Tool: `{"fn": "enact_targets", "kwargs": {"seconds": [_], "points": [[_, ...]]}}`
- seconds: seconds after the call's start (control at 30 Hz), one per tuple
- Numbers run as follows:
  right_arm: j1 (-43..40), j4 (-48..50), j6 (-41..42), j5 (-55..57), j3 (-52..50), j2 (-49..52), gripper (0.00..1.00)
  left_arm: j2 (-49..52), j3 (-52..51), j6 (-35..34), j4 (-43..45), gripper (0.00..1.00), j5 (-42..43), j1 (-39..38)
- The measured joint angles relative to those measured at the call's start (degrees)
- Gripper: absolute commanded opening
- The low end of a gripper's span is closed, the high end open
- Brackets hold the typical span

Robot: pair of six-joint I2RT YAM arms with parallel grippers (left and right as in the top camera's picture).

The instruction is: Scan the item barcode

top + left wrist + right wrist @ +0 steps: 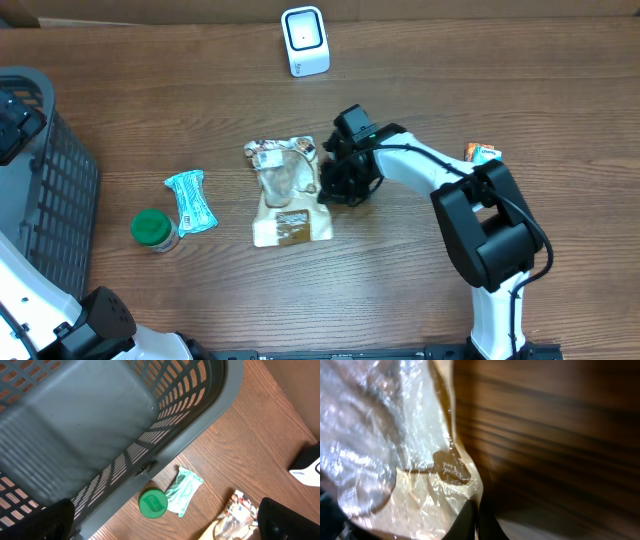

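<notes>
1. The snack bag (288, 200), clear film over a tan card, lies flat near the middle of the desk (520, 70).
2. The right end effector (335, 182) sits at the bag's right edge. Its jaws are closed tight, and in the right wrist view the dark fingertips (470, 522) meet on the bag's edge film, which looks pinched between them.
3. The white scanner (304, 41) stands at the far edge of the desk, well apart from the bag.
4. The left end effector (165, 520) hangs over the grey basket (45, 190) with its jaws spread wide and nothing between them.
5. A green-lidded jar (152, 228) and a teal packet (190, 202) lie just beside each other, between the basket and the bag.
6. A small orange packet (482, 153) lies to the right, beside the right arm.
</notes>
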Motion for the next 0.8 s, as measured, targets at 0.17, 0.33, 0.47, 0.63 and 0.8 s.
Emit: {"fn": "enact_targets", "kwargs": {"seconds": [0.17, 0.33, 0.47, 0.63, 0.8], "points": [[-3.10, -4.81, -0.42, 6.95, -0.66, -5.38, 0.04, 0.00, 0.00, 0.02, 0.00, 1.00, 0.00, 0.00], [-3.52, -7.78, -2.47, 11.13, -0.66, -14.01, 0.04, 0.00, 0.00, 0.02, 0.00, 1.00, 0.00, 0.00], [-2.84, -9.03, -3.96, 12.13, -0.66, -16.15, 0.04, 0.00, 0.00, 0.02, 0.00, 0.99, 0.00, 0.00], [-2.16, -9.31, -5.18, 12.76, -0.68, -16.04, 0.04, 0.00, 0.00, 0.02, 0.00, 0.99, 0.00, 0.00], [-2.12, -9.75, -6.01, 12.98, -0.68, -16.04, 0.04, 0.00, 0.00, 0.02, 0.00, 1.00, 0.00, 0.00]]}}
